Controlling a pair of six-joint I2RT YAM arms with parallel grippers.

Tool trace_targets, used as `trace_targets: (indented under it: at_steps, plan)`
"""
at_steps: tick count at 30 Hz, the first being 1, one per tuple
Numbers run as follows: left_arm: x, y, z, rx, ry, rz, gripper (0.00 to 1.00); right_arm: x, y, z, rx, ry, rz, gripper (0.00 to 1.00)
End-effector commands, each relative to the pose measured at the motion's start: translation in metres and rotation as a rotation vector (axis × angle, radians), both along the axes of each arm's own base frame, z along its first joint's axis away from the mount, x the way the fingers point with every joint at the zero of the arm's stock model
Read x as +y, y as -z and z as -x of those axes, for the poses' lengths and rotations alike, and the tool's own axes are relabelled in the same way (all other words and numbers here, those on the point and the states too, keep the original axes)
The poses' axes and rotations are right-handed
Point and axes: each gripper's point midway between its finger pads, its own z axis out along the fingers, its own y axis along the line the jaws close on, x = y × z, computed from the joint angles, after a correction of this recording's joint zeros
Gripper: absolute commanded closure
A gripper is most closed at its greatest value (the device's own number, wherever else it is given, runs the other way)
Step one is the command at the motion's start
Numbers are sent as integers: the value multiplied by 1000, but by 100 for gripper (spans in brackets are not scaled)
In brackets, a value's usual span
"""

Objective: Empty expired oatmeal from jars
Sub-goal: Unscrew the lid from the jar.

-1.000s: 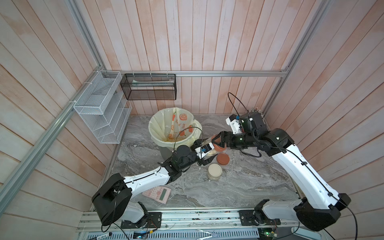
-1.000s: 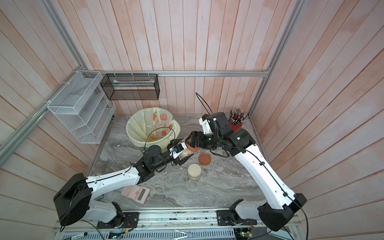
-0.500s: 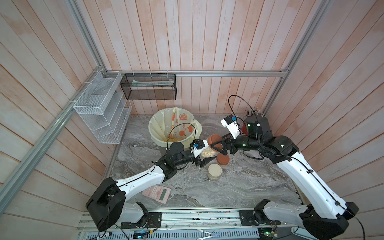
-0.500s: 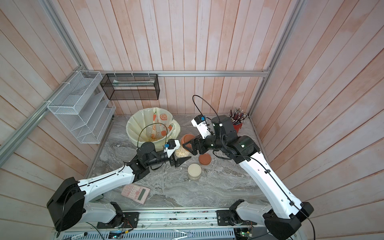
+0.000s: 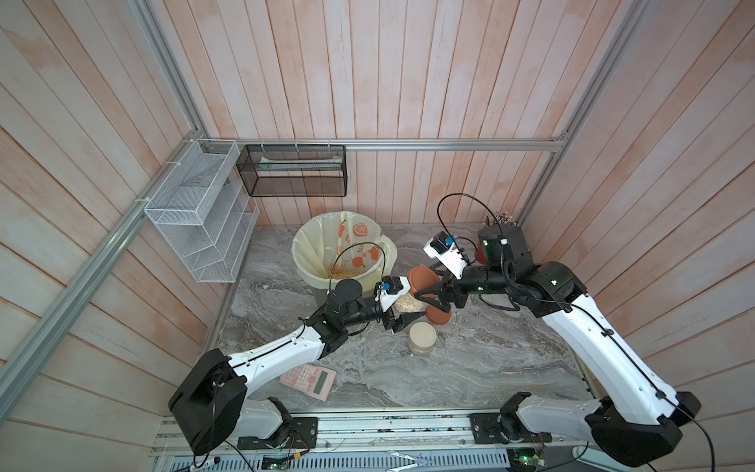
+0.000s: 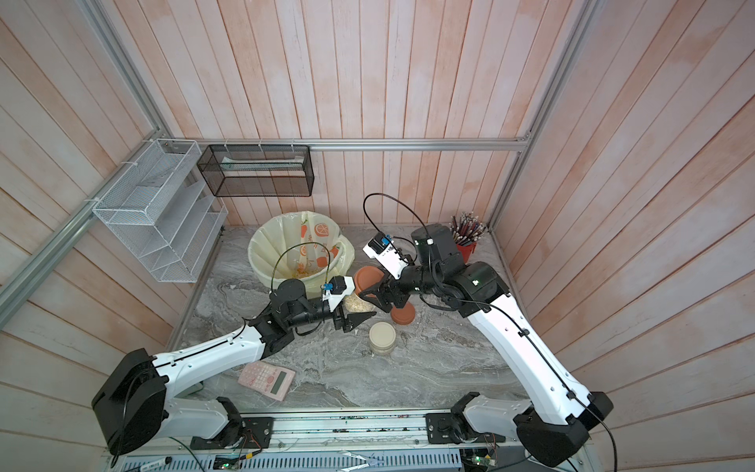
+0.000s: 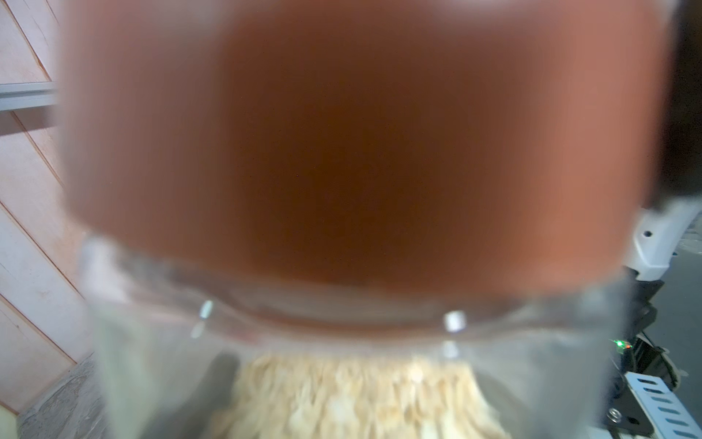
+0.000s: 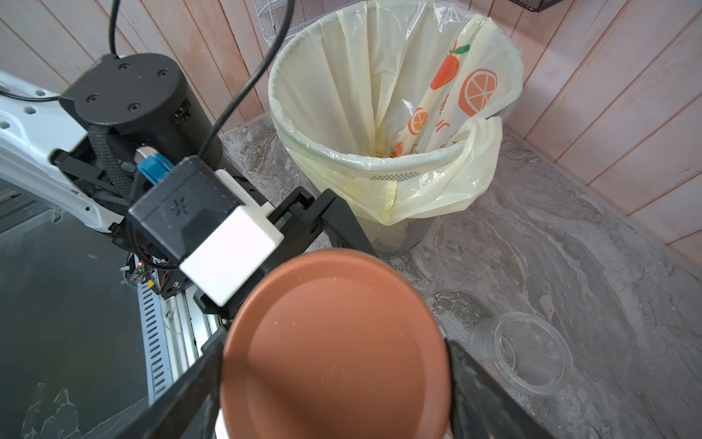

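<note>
Over the last second the jar (image 5: pixel 405 303) of oatmeal (image 7: pixel 342 399) has stayed up off the desk (image 5: pixel 470 367), left gripper (image 6: pixel 360 305) clamped on its clear body, right gripper (image 8: pixel 334 380) clamped on its terracotta lid (image 5: pixel 423 277), bin (image 5: pixel 327 245) at ten o'clock, so unscrewing seems imminent.

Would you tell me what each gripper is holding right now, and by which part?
The left gripper clamps the oatmeal jar by its clear body; the right gripper pinches its terracotta lid by the rim.
</note>
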Motion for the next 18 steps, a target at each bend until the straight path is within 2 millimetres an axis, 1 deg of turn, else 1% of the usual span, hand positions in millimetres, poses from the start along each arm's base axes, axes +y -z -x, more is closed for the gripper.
trace_targets:
  at_steps: [1, 4, 5, 8, 9, 12, 16, 18]
  plan:
    - [7, -64, 9, -125, 17, 167, 84, -10, 10, -2, -56, 0, 73, 38]
    - [8, -65, 8, -125, 12, 170, 84, -14, 11, -6, -74, 24, 81, 26]
    - [9, -63, 6, -123, 6, 169, 85, -15, 11, -8, -84, 31, 82, 20]
    - [11, -63, 5, -129, -3, 172, 85, -19, 7, -12, -111, 52, 75, 10]
    - [12, -61, 3, -125, -12, 173, 85, -20, 5, -11, -113, 47, 69, 7]
    - [15, -61, 0, -121, -23, 182, 86, -25, 3, -12, -110, 59, 63, 3]
    - [18, -63, -3, -114, -29, 205, 86, -27, 7, -10, -96, 66, 60, 2]
    - [18, -64, -4, -114, -30, 212, 86, -30, 6, -7, -97, 74, 50, 2]
